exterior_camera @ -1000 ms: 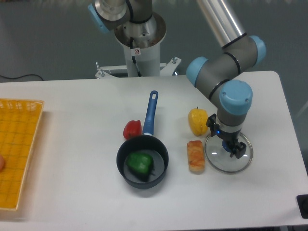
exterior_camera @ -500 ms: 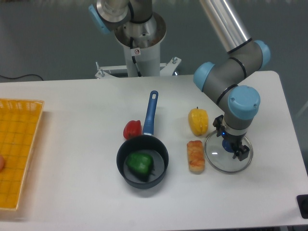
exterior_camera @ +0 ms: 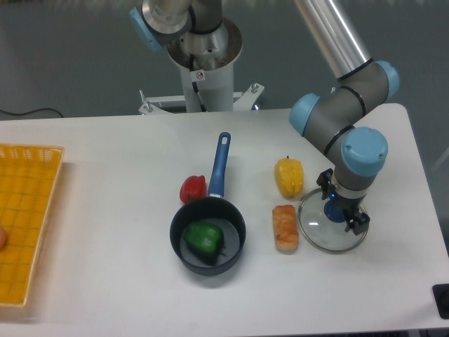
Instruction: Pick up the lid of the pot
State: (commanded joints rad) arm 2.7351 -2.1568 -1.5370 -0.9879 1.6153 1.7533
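As the pan (exterior_camera: pixel 174 237) holds green pepper (exterior_camera: pixel 204 239), lid (exterior_camera: pixel 325 229) apart

Looks like a round, see-through pot lid (exterior_camera: pixel 321 234) with a thin grey rim and a rounded blue knob (exterior_camera: pixel 333 213) at the middle. Lies flat on the white table (exterior_camera: pixel 112 239), knob side up, in the right part of the scene and a little toward the near side. Shows the pale tabletop through the clear part. Is partly hidden at the far right.

White table (exterior_camera: pixel 119 175), dark grey backdrop (exterior_camera: pixel 63 56)
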